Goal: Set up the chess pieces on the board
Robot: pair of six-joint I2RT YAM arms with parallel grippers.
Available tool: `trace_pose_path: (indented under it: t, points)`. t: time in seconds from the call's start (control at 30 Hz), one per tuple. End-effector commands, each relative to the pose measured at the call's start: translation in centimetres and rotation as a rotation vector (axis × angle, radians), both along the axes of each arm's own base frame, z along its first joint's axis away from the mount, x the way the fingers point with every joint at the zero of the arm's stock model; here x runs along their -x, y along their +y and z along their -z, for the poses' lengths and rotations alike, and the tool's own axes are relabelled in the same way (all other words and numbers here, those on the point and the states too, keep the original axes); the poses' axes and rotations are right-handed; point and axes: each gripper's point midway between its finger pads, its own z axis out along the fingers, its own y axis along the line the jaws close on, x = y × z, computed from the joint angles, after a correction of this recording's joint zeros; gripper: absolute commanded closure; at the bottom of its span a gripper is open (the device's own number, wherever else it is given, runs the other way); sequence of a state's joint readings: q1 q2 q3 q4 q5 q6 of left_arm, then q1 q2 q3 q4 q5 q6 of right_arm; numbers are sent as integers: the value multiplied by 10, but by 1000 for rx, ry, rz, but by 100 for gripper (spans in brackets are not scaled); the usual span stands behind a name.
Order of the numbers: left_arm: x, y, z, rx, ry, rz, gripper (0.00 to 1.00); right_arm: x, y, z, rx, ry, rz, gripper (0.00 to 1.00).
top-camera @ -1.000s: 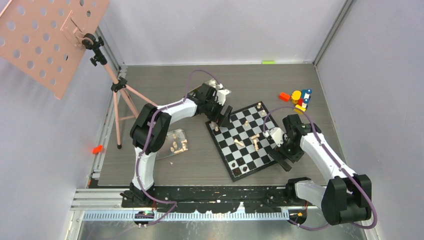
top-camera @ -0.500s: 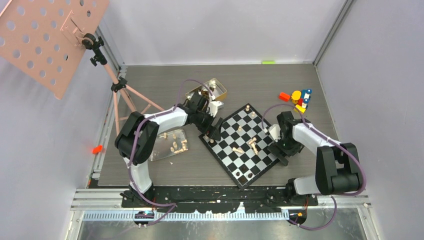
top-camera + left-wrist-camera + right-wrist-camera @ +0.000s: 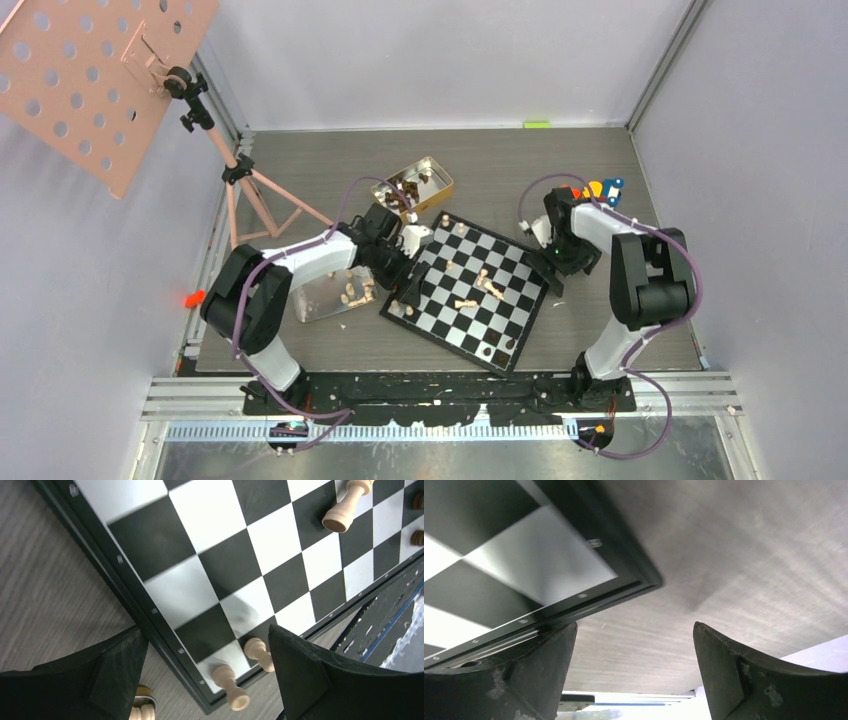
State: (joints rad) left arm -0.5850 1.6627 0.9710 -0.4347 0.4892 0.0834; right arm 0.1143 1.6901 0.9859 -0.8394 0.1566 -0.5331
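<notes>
The board (image 3: 470, 262) lies skewed in the table's middle. Pale chess pieces (image 3: 475, 291) lie toppled on its centre, two pale ones (image 3: 405, 305) are at its left corner, and dark ones (image 3: 491, 351) stand near its front corner. My left gripper (image 3: 405, 290) is open and straddles that left corner. In the left wrist view the board's corner (image 3: 165, 635) and the two pale pieces (image 3: 227, 680) sit between my left gripper's (image 3: 210, 680) fingers. My right gripper (image 3: 553, 275) is open at the board's right corner (image 3: 644, 575), its left finger (image 3: 539, 665) against the edge.
A gold tin (image 3: 436, 182) with more pieces stands behind the board. A clear tray (image 3: 325, 300) with pale pieces lies to the left. Coloured toy blocks (image 3: 598, 189) sit at the back right. A tripod (image 3: 240, 190) with a pink perforated panel stands at the far left.
The board has turned counterclockwise with both grippers at its corners. The left arm drew back toward the tray, uncovering the tin. The right arm swung toward the far side.
</notes>
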Motion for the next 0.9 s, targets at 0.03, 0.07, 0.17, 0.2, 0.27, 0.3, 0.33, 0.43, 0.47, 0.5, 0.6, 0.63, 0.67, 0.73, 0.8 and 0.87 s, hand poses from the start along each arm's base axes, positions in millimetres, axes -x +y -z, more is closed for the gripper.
trace_pose_path:
  t: [0.03, 0.07, 0.17, 0.2, 0.27, 0.3, 0.33, 0.43, 0.47, 0.5, 0.6, 0.63, 0.67, 0.73, 0.8, 0.87]
  points:
    - [18, -5, -25, 81, -35, 128, 8, -104, 44, -2, -139, -280, 36, 7]
    - [21, -5, -27, 87, -31, 146, 7, -106, 46, -1, -139, -275, 33, 7]
    - [24, -5, -29, 93, -24, 163, 7, -121, 59, -1, -150, -267, 14, 7]
    - [23, -6, -29, 94, -24, 160, 7, -129, 63, -6, -161, -282, 14, 7]
    - [21, -7, -30, 92, -25, 150, 7, -138, 73, -9, -182, -282, 12, 7]
    - [18, -7, -31, 91, -29, 144, 7, -137, 76, -6, -185, -263, 11, 7]
    - [17, -8, -32, 91, -32, 138, 7, -146, 81, -13, -201, -279, 11, 7]
    - [12, -8, -33, 88, -45, 122, 7, -154, 90, -13, -209, -269, 8, 7]
    - [10, -9, -33, 82, -49, 110, 7, -160, 93, -14, -213, -275, 9, 7]
    - [7, -9, -33, 75, -54, 99, 6, -160, 98, -14, -230, -264, 7, 7]
    - [-1, -10, -34, 62, -59, 72, 7, -165, 113, -15, -273, -247, 6, 8]
    - [-3, -11, -34, 58, -59, 66, 7, -167, 117, -16, -281, -249, 8, 7]
    - [-4, -10, -34, 51, -60, 62, 7, -165, 119, -16, -281, -241, 6, 8]
    - [-6, -9, -34, 43, -66, 55, 6, -166, 120, -19, -278, -255, 14, 8]
    - [-8, -5, -36, 28, -89, 49, 5, -168, 114, -25, -256, -286, 30, 8]
    - [-10, -2, -38, 18, -113, 43, 3, -172, 101, -37, -227, -329, 66, 8]
